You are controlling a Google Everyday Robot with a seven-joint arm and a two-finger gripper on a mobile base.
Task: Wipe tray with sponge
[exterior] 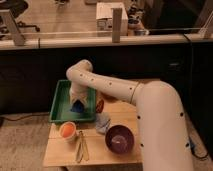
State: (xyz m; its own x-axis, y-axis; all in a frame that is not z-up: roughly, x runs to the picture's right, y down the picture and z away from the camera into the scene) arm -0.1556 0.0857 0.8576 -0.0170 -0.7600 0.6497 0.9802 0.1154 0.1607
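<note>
A green tray (61, 102) sits at the back left of the small wooden table (95, 152). My gripper (77, 104) reaches down into the tray, over its middle right. A blue sponge (77, 107) shows at the gripper's tip, against the tray floor. My white arm (120, 90) curves in from the right and hides part of the tray's right side.
An orange cup (67, 130) stands just in front of the tray. A purple bowl (120, 138) sits at the front right. A blue-grey cloth (103, 122) lies between them. Wooden tongs (81, 146) lie at the front. An orange-red object (100, 105) sits right of the tray.
</note>
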